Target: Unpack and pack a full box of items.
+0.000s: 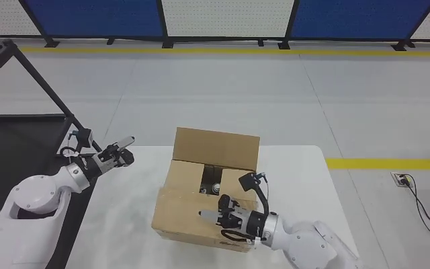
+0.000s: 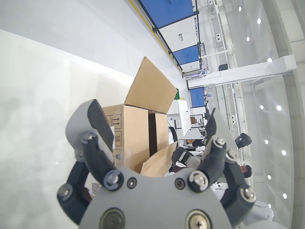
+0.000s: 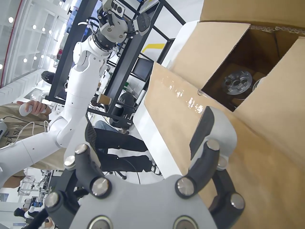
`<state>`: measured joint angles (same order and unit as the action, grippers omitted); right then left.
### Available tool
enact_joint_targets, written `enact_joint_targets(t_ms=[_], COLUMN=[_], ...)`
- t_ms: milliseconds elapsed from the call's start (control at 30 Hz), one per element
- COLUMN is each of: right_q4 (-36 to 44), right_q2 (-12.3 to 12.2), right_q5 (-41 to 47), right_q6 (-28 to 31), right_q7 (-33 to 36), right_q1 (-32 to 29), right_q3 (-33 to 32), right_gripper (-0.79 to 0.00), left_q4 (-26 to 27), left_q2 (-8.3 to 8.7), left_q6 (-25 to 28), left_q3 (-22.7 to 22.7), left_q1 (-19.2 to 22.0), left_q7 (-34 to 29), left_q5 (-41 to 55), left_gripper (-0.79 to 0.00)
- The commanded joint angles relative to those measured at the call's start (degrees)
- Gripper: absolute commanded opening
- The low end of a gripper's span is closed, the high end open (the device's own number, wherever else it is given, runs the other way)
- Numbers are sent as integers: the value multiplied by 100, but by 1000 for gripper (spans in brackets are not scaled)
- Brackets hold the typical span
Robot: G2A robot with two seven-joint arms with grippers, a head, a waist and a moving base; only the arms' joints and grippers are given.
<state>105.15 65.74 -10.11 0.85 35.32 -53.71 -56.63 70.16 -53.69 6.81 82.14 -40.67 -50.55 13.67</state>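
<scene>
The right gripper [image 3: 147, 122] hangs with its jaws wide apart and nothing between them, just over the taped near flap [image 3: 181, 110] of the box [image 1: 195, 212]. Ahead of its fingertips lies the opening, a narrow dark gap between two side flaps [image 3: 276, 77] that lean inward. Down in that gap sits a round metal part [image 3: 236, 82] with holes in its face. The left gripper [image 2: 154, 107] is likewise spread open and empty, well apart from the box, which stands straight ahead of its fingers.

I judge the step in hand to be getting the first item out, and the narrow gap is the difficulty. To do it well, the right gripper should first push the side flap nearest its fingers outward, until the opening is wider than the spread jaws. It should then come down straight over the metal part instead of slanting in across the near flap (a slanted approach would likely catch a fingertip on cardboard). The part looks heavy and smooth, so a fully seated grip across its rim seems safer than a pinch at the edge. The left gripper could steady the carton's wall so it does not slide on the table [image 1: 295, 175].
</scene>
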Motion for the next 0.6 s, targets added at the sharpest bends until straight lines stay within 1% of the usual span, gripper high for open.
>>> enact_joint_targets(t_ms=[0, 133, 267, 367, 433, 567], right_q4=[-20, 13, 172, 317, 405, 405], right_q2=[16, 12, -33, -77, -105, -105], right_q5=[54, 64, 6, -33, -108, -108], right_q6=[-37, -52, -4, 87, 99, 99], right_q7=[17, -14, -36, -10, 15, 15], right_q1=[34, -65, -361, -637, -803, -803], right_q3=[10, -78, -274, -444, -550, -550], right_gripper=[0, 0, 0, 0, 0, 0], left_q4=[-218, -722, -1184, -1538, -1566, -1566], left_q2=[-36, -128, -256, -356, -366, -366], left_q6=[154, 443, 628, 572, 547, 547], left_q3=[-187, -593, -999, -1346, -1380, -1380], left_q1=[226, 792, 1341, 1711, 1746, 1746], left_q7=[-22, -88, -211, -227, -216, -216], left_q5=[-55, -229, -173, -375, -400, -400], left_gripper=[0, 0, 0, 0, 0, 0])
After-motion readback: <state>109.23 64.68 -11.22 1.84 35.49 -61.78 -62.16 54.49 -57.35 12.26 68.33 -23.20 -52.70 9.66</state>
